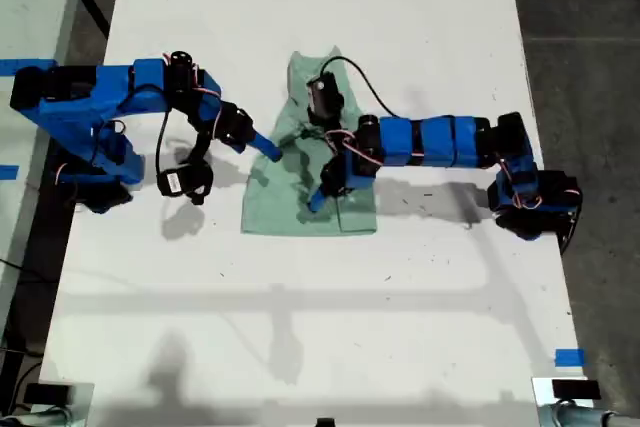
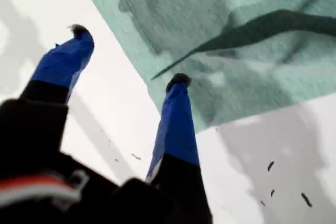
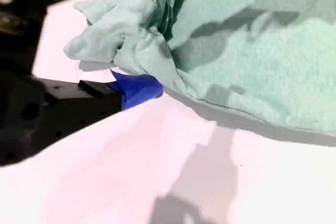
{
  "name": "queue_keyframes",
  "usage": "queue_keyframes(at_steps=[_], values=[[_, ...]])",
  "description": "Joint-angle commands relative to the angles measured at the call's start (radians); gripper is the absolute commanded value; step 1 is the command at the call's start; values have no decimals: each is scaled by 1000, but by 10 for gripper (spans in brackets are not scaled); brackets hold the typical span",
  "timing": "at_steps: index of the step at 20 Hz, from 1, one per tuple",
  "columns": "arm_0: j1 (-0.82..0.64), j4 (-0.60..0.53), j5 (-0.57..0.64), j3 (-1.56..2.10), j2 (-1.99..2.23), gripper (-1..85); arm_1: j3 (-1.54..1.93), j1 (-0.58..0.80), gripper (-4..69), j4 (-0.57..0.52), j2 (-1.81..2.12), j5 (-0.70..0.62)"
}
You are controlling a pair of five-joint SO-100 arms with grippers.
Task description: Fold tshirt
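The pale mint-green tshirt (image 1: pixel 285 205) lies crumpled and partly folded in the middle of the white table. My second gripper (image 1: pixel 268 147) reaches in from the exterior view's left and is shut on a bunched fold at the shirt's edge. In the second wrist view the tshirt (image 3: pixel 247 61) gathers into pleats just above the gripper (image 3: pixel 149 85). My first gripper (image 1: pixel 318 197) comes in from the exterior view's right and hangs open over the shirt's lower part. In the first wrist view this gripper (image 2: pixel 128 55) has one fingertip (image 2: pixel 178 80) over the tshirt (image 2: pixel 236 61) edge and the other over bare table.
The white table (image 1: pixel 300 327) stretches toward the exterior view's bottom. A black cable (image 1: pixel 352 75) loops above the shirt's upper part. Blue tape marks (image 1: pixel 568 357) sit near the table's edges. Both arm bases stand at the table's sides.
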Motion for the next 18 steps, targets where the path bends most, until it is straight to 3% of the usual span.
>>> queue_keyframes(at_steps=[1, 9, 16, 17, 18], values=[[-5, 18, -23, -38, 61, 330, -98, 3, 293, 169, 196, -23], [67, 57, -107, 0, -5, 319, 391, 81, 269, 144, 597, -72], [14, -204, -103, 195, -155, 316, 578, 71, 255, 78, 744, -43], [8, -221, -100, 178, -210, 305, 604, 69, 252, 66, 761, -35], [-3, -235, -100, 167, -262, 231, 629, 67, 249, 57, 776, -31]])
